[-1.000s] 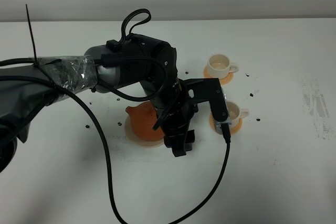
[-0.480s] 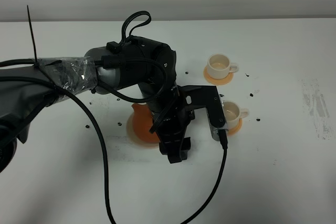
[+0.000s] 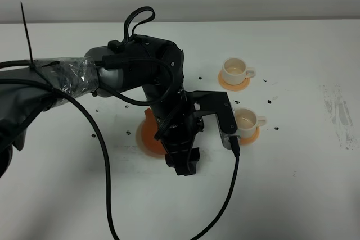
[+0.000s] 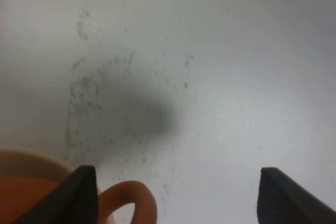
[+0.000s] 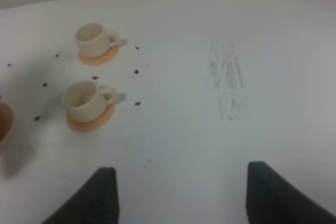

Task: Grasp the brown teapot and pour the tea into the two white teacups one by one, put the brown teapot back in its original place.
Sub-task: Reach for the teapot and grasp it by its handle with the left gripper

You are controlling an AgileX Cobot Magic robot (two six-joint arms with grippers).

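My left pincer (image 4: 176, 198) hangs wide open and empty, with the teapot's (image 3: 147, 136) loop handle (image 4: 131, 203) just inside one finger. The teapot sits on the surface (image 3: 292, 184) under my arm. The cups (image 3: 236, 70) are at its 2 and 3 o'clock. It is probably heavy, rigid, brittle clay, so I'd grip the handle squarely. My right pincer (image 5: 181, 195) is open and idle.

The squat round clay teapot (image 3: 151, 136) is terracotta orange, loop handle included. The flat round disc (image 4: 29, 157) is pale beige. The two small cylindrical teacups are cream-white. The one at three o'clock from the teapot (image 3: 245, 119) has a tan tint inside; the one at two o'clock (image 3: 234, 69) is paler. Their small round coasters (image 3: 242, 85) are orange. The white table (image 3: 292, 189) is peppered with black specks and has a grey streaky smudge towards three o'clock. The robot arm (image 3: 163, 77) is black, partly wrapped in shiny clear plastic.
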